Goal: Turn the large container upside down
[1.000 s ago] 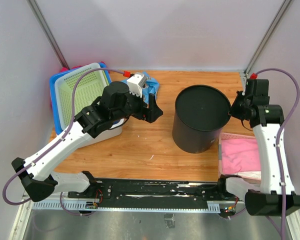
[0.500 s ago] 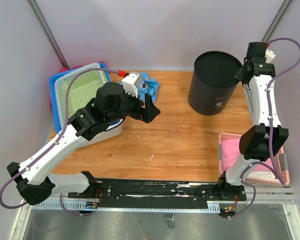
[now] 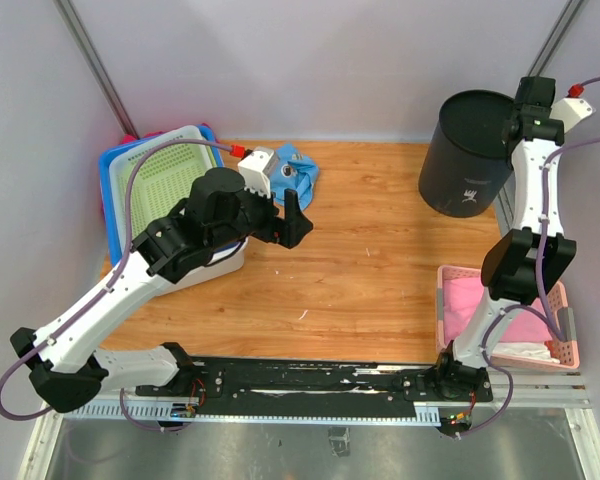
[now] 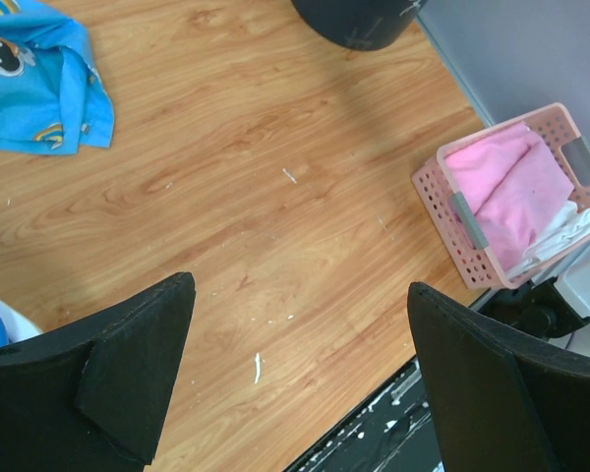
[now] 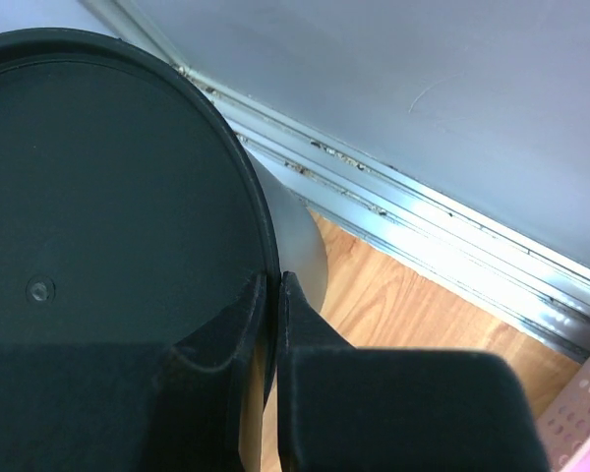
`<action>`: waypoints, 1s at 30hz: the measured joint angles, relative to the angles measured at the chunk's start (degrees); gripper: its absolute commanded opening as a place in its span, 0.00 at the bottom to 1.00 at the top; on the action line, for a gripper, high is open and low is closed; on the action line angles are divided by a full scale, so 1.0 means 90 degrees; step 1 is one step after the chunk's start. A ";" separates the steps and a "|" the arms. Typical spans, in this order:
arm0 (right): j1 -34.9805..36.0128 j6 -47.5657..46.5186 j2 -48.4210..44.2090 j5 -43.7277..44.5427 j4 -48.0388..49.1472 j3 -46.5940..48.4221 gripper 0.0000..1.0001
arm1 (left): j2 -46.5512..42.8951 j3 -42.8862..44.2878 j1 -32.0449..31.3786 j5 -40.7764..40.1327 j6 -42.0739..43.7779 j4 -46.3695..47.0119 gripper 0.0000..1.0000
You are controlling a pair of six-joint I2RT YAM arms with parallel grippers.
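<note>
The large black container (image 3: 472, 152) stands on the table at the back right, upside down with its base up. My right gripper (image 3: 517, 128) is shut on its rim; in the right wrist view the two fingers pinch the rim (image 5: 272, 285), one inside and one outside, and the container's underside (image 5: 98, 197) fills the left. My left gripper (image 3: 298, 215) is open and empty above the middle-left of the table; in its wrist view its fingers (image 4: 128, 364) frame bare wood, and the container's lower end shows at the top.
A blue cloth (image 3: 292, 172) lies at the back centre. A green basket on a blue tray (image 3: 160, 185) stands at the back left. A pink basket with pink cloth (image 3: 500, 320) sits at the front right. The enclosure walls stand close behind the container.
My right arm has slid the container over the table to the back right. The left arm has drawn slightly back.
</note>
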 measured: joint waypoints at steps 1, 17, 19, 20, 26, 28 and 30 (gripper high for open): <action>-0.0010 0.0058 0.0039 0.0063 0.0066 0.0000 0.01 | 0.0015 -0.0002 0.0000 -0.0019 -0.0017 -0.0039 0.94; -0.0143 0.0906 0.0384 -0.0061 0.1039 0.0002 0.38 | 0.0066 0.0032 0.0007 -0.0386 -0.0308 -0.0338 0.99; -0.0165 0.0865 0.0328 -0.0272 0.1183 -0.0034 0.51 | 0.0153 0.0104 0.0044 -0.0576 -0.0379 -0.0437 0.99; -0.0170 0.0818 0.0226 -0.0384 0.1321 -0.0153 0.58 | 0.0189 0.0126 0.0083 -0.0656 -0.0415 -0.0488 0.99; -0.0170 0.0296 -0.1727 -0.1001 0.2327 -0.2047 0.73 | 0.0408 0.0279 0.0780 -0.0811 -0.0612 -0.0816 0.99; -0.0168 0.0100 -0.2543 -0.1156 0.2613 -0.2586 0.74 | 0.0517 0.0410 0.1032 -0.0818 -0.0658 -0.0933 0.99; -0.0148 -0.0138 -0.3332 -0.1355 0.2846 -0.3009 0.74 | 0.0646 0.0568 0.1258 -0.0857 -0.0685 -0.1015 0.99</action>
